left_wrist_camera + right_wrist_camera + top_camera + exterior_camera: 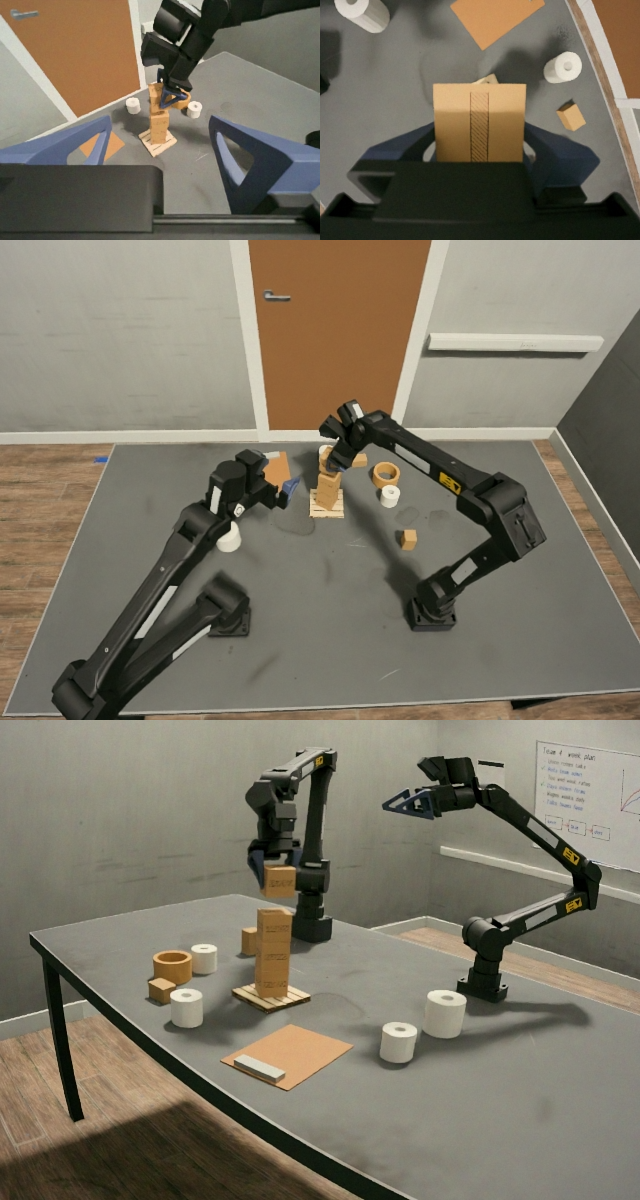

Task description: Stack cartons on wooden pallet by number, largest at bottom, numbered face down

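Right hand (336, 463) (275, 867) (170, 97) (479, 135) partly open, carton (279, 881) (479, 122) between its blue fingers (255, 868).

1. Grey scuffed wall (129, 369) (129, 823) (25, 95), with brown door (336, 343) (75, 45) (626, 45) and lever handle (279, 296) (25, 15).
2. Wood-plank floor (46, 508) (118, 1076) (606, 102) beneath dark grey counter (320, 653) (465, 1107) (260, 95) (360, 125).
3. Whiteboard (586, 831), headed "Team 4 week plan", on adjoining wall.
4. Soft shadows across counter; broad shadow over floor below.
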Controlling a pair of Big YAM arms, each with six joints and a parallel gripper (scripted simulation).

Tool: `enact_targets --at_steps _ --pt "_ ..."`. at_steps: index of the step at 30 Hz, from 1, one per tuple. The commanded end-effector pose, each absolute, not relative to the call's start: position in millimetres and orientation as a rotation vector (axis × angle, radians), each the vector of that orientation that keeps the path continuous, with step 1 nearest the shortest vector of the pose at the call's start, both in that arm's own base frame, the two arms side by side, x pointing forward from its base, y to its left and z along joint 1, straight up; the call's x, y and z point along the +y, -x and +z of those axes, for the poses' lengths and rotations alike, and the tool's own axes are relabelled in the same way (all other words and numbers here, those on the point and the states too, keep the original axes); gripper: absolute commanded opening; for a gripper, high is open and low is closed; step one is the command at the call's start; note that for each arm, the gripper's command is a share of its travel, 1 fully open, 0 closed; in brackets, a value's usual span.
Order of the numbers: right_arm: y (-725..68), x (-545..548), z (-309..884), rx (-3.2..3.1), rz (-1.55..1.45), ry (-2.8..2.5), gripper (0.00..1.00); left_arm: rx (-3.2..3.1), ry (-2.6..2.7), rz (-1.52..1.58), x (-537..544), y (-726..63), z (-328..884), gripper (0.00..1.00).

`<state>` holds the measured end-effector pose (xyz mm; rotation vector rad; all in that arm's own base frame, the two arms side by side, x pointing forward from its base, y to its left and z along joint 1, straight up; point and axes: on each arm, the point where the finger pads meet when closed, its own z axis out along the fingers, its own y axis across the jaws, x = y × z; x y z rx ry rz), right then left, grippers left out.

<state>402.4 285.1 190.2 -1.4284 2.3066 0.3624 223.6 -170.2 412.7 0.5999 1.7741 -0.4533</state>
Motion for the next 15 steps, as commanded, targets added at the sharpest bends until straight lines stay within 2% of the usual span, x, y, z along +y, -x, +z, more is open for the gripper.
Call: enact_targets --at_steps 1,15 --pt "-407.6 284.8 177.7 2.313 0.361 1.405 0.55 1.773 -0.596 -0.450 -170.3 -224.9 416.0 1.00" --pt "-409.8 288.6 166.8 2.296 0.360 1.404 0.55 1.773 -0.596 -0.450 -170.3 -224.9 416.0 1.00"
